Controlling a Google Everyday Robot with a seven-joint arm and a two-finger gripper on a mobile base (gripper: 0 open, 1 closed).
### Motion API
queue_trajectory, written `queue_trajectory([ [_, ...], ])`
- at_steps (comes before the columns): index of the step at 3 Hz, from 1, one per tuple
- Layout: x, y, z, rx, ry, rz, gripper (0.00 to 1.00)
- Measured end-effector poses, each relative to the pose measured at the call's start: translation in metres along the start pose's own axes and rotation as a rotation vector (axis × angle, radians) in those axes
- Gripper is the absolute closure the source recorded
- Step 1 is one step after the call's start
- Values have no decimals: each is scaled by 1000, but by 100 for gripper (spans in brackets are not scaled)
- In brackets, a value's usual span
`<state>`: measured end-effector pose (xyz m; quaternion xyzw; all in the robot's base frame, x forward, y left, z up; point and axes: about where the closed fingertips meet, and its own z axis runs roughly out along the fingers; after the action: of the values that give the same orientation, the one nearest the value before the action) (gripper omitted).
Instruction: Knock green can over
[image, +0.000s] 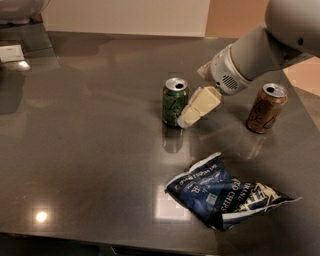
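The green can (174, 102) stands upright near the middle of the dark grey table (90, 150), silver top up. My gripper (192, 112) reaches in from the upper right, and its cream fingers (200, 106) point down-left, with the tip at the can's right side, touching or nearly touching it. The white arm (255, 50) runs back to the upper right corner.
A brown can (266, 107) stands upright to the right of the gripper. A blue chips bag (225, 192) lies flat at the front right. A white object (11, 53) sits at the far left edge. The table's front edge runs along the bottom.
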<state>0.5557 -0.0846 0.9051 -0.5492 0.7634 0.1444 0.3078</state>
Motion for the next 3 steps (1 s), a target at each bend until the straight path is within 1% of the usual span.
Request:
queue_trajectory([
  [1,-6,-9,25,-14,-55,27,0],
  [2,-10,-15,38,-28,-89,52,18],
  [3,-15,-15,41,-49,-123,65,41],
])
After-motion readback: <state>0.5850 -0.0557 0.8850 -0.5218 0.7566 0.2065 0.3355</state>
